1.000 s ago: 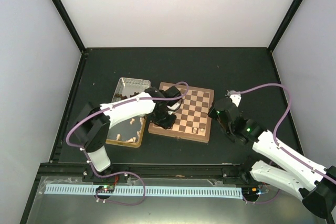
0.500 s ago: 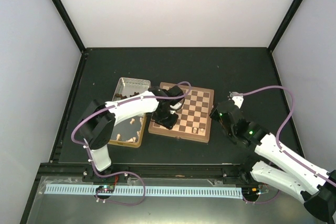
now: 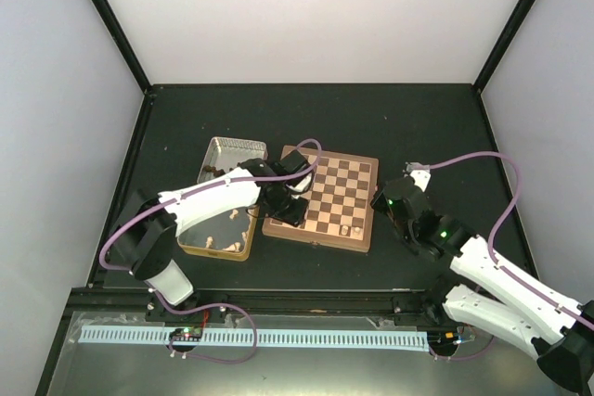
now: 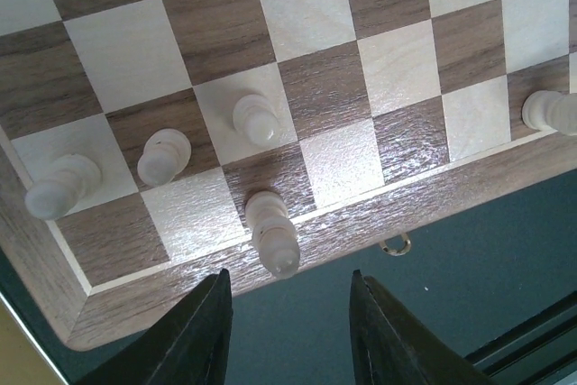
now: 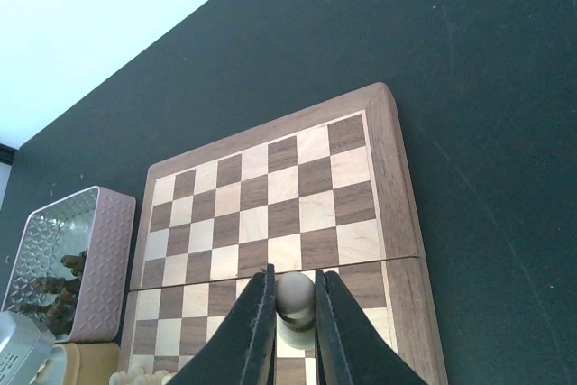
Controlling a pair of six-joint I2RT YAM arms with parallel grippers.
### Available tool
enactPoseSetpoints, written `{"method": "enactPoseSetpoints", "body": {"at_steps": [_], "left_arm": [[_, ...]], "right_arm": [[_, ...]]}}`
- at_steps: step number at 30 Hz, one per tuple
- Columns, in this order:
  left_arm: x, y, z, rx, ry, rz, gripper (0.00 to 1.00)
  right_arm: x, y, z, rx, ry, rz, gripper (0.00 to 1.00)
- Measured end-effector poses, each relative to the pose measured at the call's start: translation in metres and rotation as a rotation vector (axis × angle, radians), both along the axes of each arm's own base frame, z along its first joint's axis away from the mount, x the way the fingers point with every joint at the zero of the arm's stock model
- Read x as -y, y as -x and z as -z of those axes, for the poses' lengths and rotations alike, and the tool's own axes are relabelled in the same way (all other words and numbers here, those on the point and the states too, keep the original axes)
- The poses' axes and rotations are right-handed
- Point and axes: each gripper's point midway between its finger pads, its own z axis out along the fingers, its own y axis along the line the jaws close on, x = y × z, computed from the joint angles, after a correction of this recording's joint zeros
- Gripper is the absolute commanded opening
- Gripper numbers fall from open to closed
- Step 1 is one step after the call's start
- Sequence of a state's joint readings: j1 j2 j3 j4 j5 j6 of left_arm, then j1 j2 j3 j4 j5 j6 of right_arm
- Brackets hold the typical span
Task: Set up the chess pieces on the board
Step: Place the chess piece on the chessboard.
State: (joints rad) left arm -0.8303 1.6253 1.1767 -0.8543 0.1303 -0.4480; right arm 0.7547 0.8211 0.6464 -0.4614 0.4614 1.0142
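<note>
My left fingers (image 4: 203,331) stand parted, holding nothing, over the board's (image 4: 54,308) near left corner, where pale chess pieces (image 4: 255,119) stand. My right fingers (image 5: 257,322) pinch a round-headed piece (image 5: 294,293) just beside the board's right edge.

the top camera sits high behind both arm bases, looking down over the whole bench (image 3: 418,127). the left wrist camera hangs very close above the board (image 3: 336,194), facing its near-left corner. the right wrist camera looks from farther off, obliquely across the full board and the tin (image 5: 115,259). all three share the board.
</note>
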Motion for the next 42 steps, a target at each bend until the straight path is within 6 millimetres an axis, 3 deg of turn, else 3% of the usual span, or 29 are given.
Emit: {"method": "enactPoseSetpoints", "body": {"at_steps": [13, 30, 42], "left_arm": [[0.007, 0.000, 0.019, -0.032, 0.010, 0.006, 0.26], [0.010, -0.003, 0.025, -0.030, 0.008, 0.009, 0.24], [0.010, -0.005, 0.017, -0.007, 0.024, 0.007, 0.44]], "right_arm": [[0.000, 0.000, 0.003, -0.008, 0.006, 0.000, 0.12], [-0.005, -0.001, 0.002, -0.005, 0.003, -0.019, 0.12], [-0.037, -0.008, -0.001, 0.026, -0.002, -0.175, 0.12]]}}
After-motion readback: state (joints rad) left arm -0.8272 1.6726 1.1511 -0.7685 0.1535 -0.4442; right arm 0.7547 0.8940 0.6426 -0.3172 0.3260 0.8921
